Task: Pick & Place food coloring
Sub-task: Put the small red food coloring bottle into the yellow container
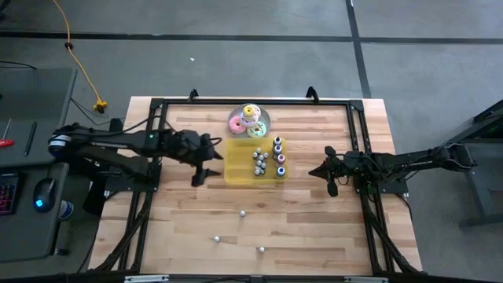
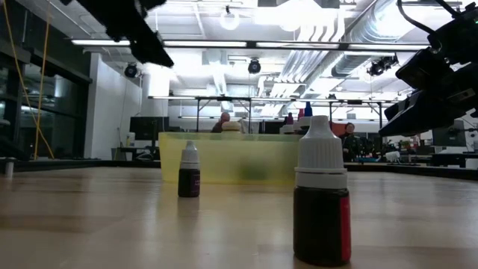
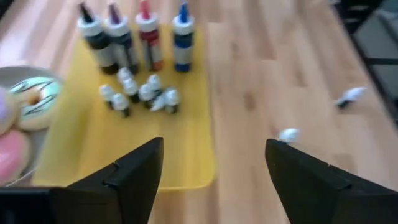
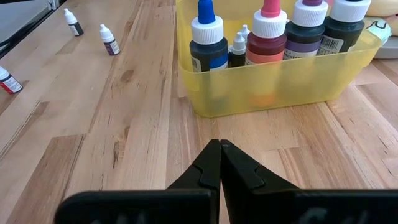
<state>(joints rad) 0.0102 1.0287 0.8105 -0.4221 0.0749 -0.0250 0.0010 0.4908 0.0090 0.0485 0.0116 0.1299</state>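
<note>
step: fetch next loose bottle (image 1: 243, 212) | left gripper (image 1: 206, 169) released beside yellow tray (image 1: 236, 174) | I am not yet over its cap

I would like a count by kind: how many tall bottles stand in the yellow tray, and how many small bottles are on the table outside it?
tall bottles in the yellow tray: 4
small bottles on the table, outside the tray: 3
total: 7
Not counted: the cluster of tiny bottles inside the tray, too blurred to number.
</note>
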